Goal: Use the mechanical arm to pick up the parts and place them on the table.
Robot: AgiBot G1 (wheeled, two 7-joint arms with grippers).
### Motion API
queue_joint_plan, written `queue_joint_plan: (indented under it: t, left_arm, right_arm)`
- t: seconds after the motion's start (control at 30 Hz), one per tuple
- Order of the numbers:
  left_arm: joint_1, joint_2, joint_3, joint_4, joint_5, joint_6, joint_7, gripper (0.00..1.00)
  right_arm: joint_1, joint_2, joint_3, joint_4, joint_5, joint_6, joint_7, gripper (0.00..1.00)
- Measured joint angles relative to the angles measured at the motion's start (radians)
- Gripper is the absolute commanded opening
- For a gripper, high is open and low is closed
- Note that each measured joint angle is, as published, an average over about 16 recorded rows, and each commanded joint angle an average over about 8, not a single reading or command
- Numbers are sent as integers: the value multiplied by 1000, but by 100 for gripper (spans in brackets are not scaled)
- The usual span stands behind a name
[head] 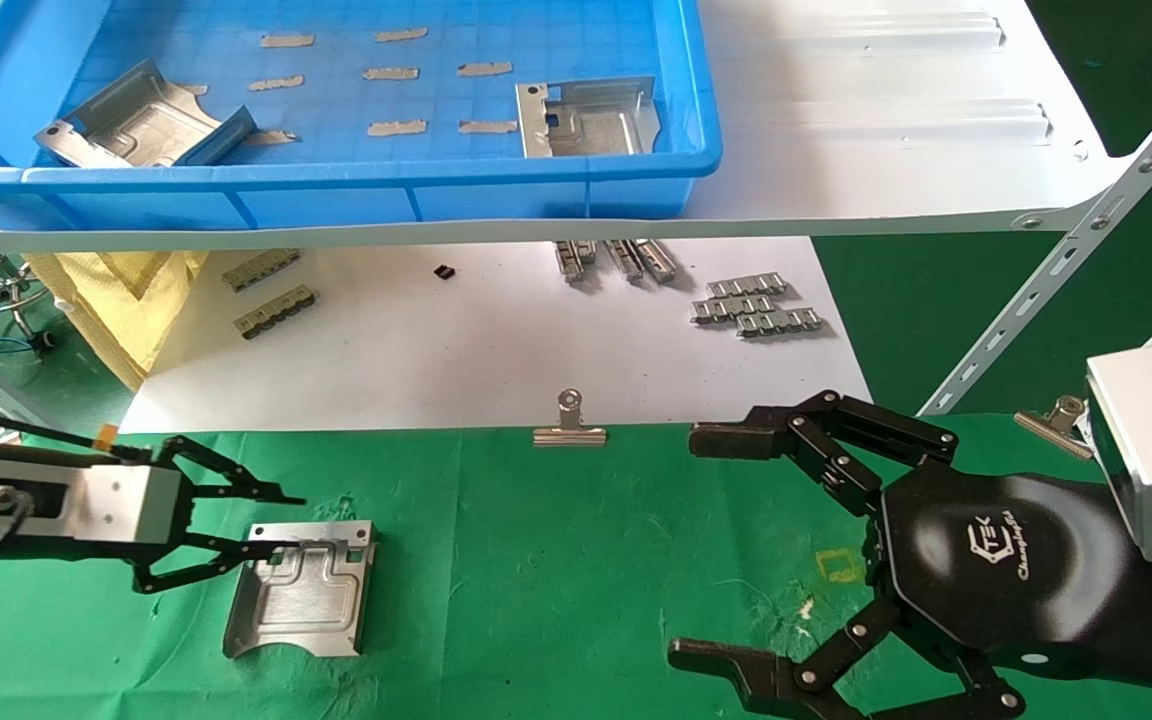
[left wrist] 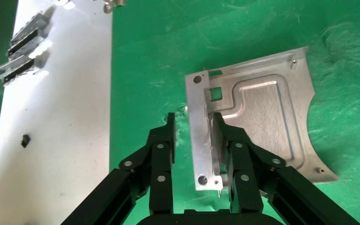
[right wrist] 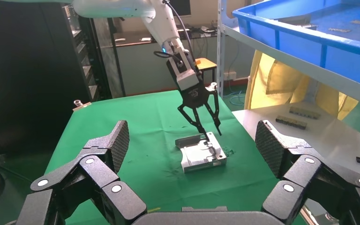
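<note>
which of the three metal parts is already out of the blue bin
The part lying flat on the green table, with the left gripper open over its far edge. The other two parts are in the blue bin on the shelf.

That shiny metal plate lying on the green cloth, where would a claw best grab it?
Probably by the bent-up edge of the plate, coming from above. The plate lies flat on the green cloth, so only that raised lip gives fingers two sides to pinch. The left gripper already straddles it, open.
</note>
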Motion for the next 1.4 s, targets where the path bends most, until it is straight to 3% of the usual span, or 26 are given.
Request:
queue_joint_plan:
  t: [0.6, 1.0, 1.4]
  left_arm:
    - [105, -59, -74, -104, -224, 45, -276, 100]
    - [141, -72, -112, -166, -241, 40, -324, 100]
    - [245, -106, -234, -355, -270, 19, -463, 100]
  right_arm:
    - [0, 0, 0, 0, 0, 0, 0, 100]
    - [0, 0, 0, 0, 0, 0, 0, 100]
    - [0, 0, 0, -1, 0, 0, 0, 100]
